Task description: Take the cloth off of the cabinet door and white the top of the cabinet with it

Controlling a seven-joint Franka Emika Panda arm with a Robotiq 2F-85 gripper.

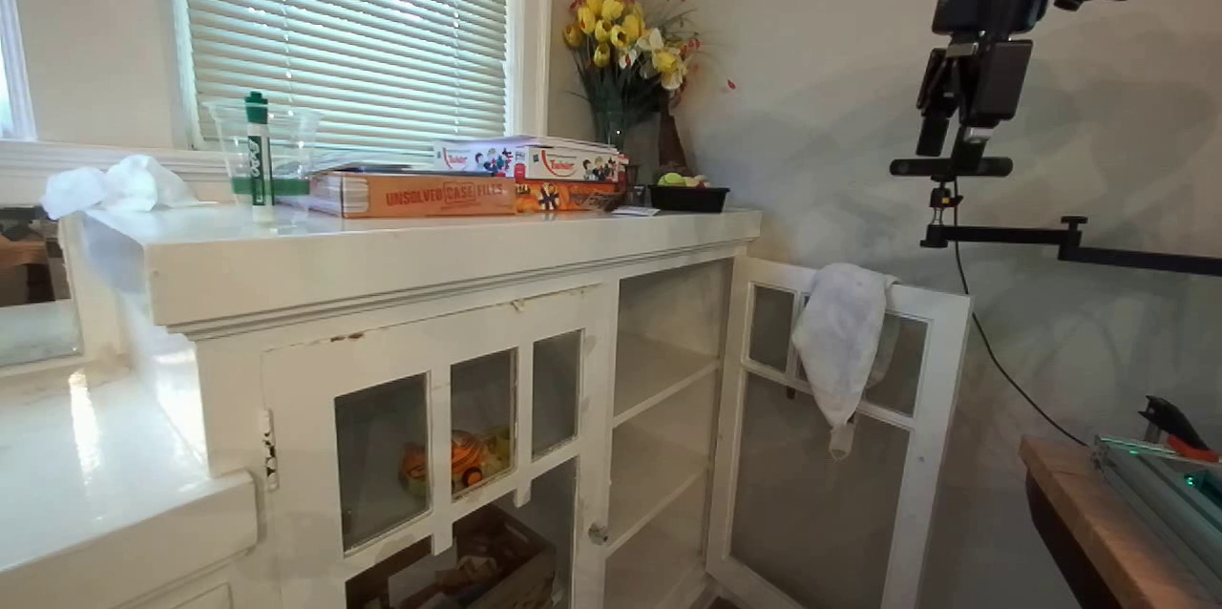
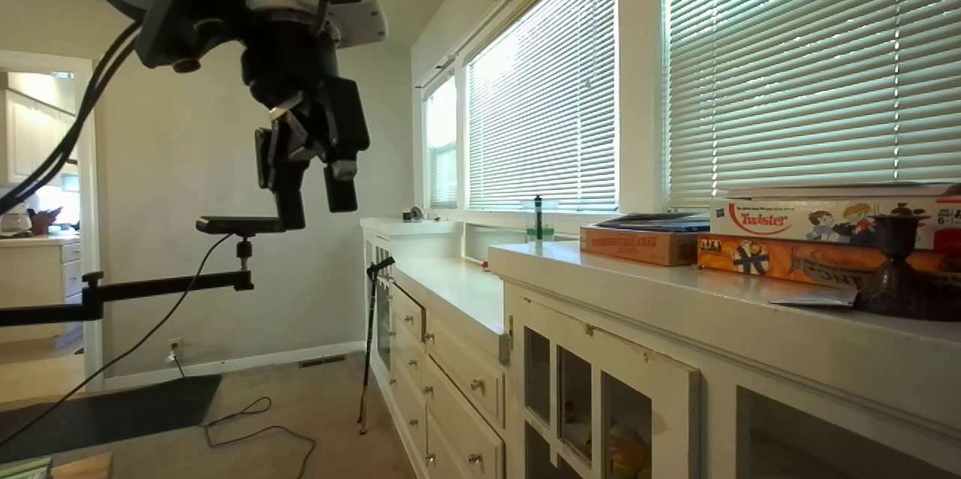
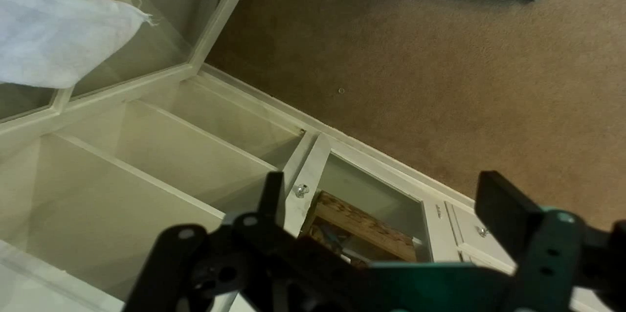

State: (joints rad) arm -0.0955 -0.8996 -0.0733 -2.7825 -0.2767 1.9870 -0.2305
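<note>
A whitish cloth [image 1: 842, 332] hangs over the top of the open glass cabinet door [image 1: 940, 399] in an exterior view. In the wrist view the cloth [image 3: 63, 35] is at the upper left, partly cut off by the frame edge. The white cabinet top [image 1: 458, 241] shows in both exterior views, with things standing on it. My gripper [image 1: 950, 143] is above and to the right of the door and cloth, apart from them. In an exterior view the gripper [image 2: 317, 207] points down with its fingers apart. In the wrist view the fingers [image 3: 381, 185] are wide apart with nothing between them.
On the cabinet top are game boxes [image 1: 563, 165], a case-files box [image 1: 430, 196], a clear cup [image 1: 296, 146] with a green marker [image 1: 258, 151], a black tray [image 1: 689, 197] and flowers [image 1: 621, 36]. A camera arm [image 1: 1012, 235] stands behind the gripper. A wooden table [image 1: 1098, 514] is at right.
</note>
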